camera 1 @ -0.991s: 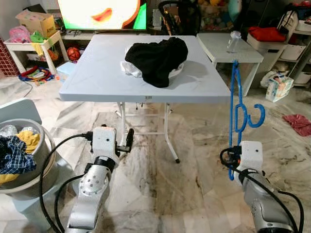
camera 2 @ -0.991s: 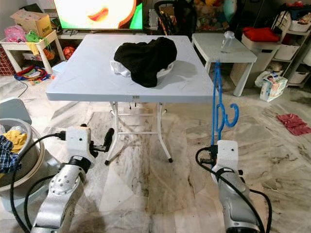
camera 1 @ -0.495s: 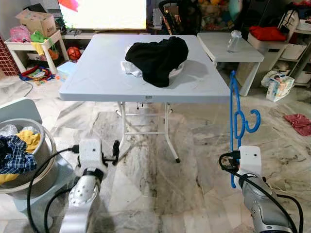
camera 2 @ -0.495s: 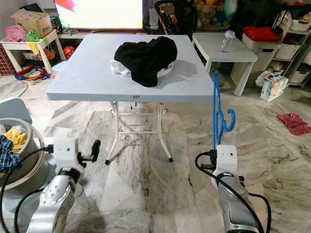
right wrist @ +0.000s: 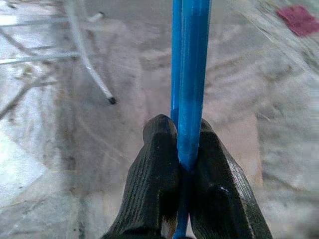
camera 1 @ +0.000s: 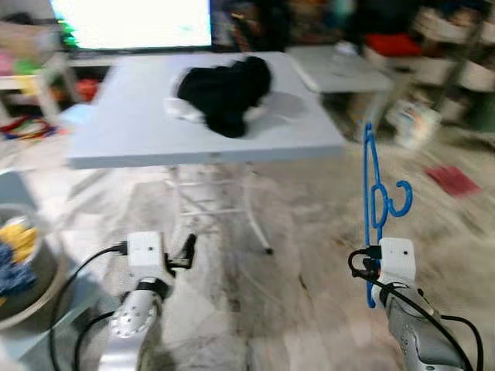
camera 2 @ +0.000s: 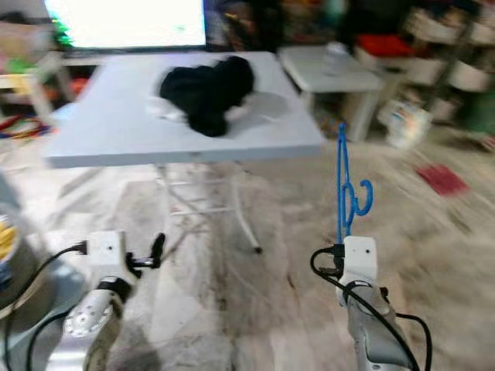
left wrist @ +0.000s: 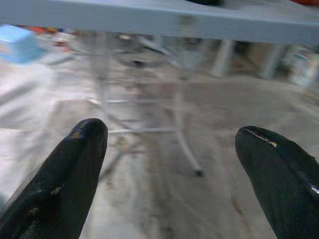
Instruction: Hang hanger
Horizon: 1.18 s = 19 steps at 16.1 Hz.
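Note:
A blue plastic hanger stands upright at the lower right, its hook curling to the right. My right gripper is shut on the hanger's lower bar, the black fingers pressing it from both sides. My left gripper is low at the left, open, with nothing between its fingers; beyond it are the table legs and the marble floor. The picture is blurred by motion.
A light blue folding table stands ahead with a black garment piled on it. A small white side table is behind it to the right. A laundry basket with clothes sits at the left. A red cloth lies on the floor at right.
The whole view has shifted and blurred, so the camera has turned to the right. My right gripper still holds the hanger upright. The left arm stays low.

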### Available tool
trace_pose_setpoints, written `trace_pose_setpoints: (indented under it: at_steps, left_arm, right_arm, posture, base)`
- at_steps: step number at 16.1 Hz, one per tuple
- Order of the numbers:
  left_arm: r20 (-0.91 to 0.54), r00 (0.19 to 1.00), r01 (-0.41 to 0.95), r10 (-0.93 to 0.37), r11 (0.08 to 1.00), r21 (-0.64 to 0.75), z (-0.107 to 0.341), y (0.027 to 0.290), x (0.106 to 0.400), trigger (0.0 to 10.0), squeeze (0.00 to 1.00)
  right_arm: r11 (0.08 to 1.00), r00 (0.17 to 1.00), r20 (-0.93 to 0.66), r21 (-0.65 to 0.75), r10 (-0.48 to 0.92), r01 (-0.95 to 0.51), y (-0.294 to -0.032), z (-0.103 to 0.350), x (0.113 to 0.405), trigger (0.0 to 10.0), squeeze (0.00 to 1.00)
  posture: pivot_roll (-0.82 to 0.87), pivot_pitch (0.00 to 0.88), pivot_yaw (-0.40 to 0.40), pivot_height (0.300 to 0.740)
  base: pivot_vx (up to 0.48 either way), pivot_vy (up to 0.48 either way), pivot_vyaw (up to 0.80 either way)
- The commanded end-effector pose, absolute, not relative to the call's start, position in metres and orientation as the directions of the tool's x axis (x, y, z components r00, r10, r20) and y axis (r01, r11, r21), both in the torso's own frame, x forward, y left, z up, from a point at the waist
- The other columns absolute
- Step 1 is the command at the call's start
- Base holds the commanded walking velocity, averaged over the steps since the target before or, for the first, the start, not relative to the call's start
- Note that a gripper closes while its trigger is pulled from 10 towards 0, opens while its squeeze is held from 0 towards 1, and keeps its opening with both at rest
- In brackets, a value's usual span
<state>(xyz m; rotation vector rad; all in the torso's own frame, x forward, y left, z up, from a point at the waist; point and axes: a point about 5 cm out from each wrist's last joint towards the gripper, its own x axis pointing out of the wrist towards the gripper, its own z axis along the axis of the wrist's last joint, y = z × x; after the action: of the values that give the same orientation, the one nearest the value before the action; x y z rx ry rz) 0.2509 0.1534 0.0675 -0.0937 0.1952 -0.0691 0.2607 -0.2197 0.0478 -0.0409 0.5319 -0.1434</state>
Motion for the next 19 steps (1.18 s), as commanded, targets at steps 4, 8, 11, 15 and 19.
trace_pose_setpoints:
  at_steps: [4,8,11,15,19]
  left_arm:
    - [-0.185,0.977,0.088,-0.107,0.99,-0.108,0.0721,0.1551,0.2531,10.0,0.0]
    - [-0.197,0.972,0.106,-0.131,0.986,-0.131,0.0723,0.1545,0.2552,10.0,0.0]
    - [-0.2,0.97,0.116,-0.141,0.985,-0.13,0.0718,0.155,0.2567,10.0,0.0]
    - [-0.199,0.968,0.126,-0.153,0.982,-0.141,0.0723,0.1537,0.2573,10.0,0.0]
    - [-0.199,0.967,0.133,-0.159,0.981,-0.138,0.0726,0.1533,0.2595,10.0,0.0]
  right_arm:
    - [0.99,0.86,-0.491,-0.06,-0.138,0.124,-0.2182,0.054,0.2614,10.0,0.0]
    - [0.991,0.86,-0.494,-0.039,-0.128,0.125,-0.2145,0.0533,0.2626,10.0,0.0]
    - [0.991,0.861,-0.491,-0.043,-0.132,0.127,-0.2156,0.0545,0.2662,10.0,0.0]
    - [0.989,0.857,-0.494,-0.043,-0.144,0.141,-0.2176,0.0542,0.2673,10.0,0.0]
    - [0.989,0.856,-0.496,-0.043,-0.144,0.142,-0.2168,0.054,0.2685,10.0,0.0]
  posture:
    - [0.05,0.0,-0.037,0.74]
    - [0.05,0.0,-0.035,0.74]
    - [0.05,0.0,-0.035,0.74]
    - [0.05,0.0,-0.031,0.74]
    - [0.05,0.0,-0.03,0.74]
  base:
    - [0.0,0.138,-0.8]
    - [0.0,0.31,-0.35]
    - [0.0,0.324,0.0]
    - [0.0,0.327,-0.12]
    - [0.0,0.332,-0.65]
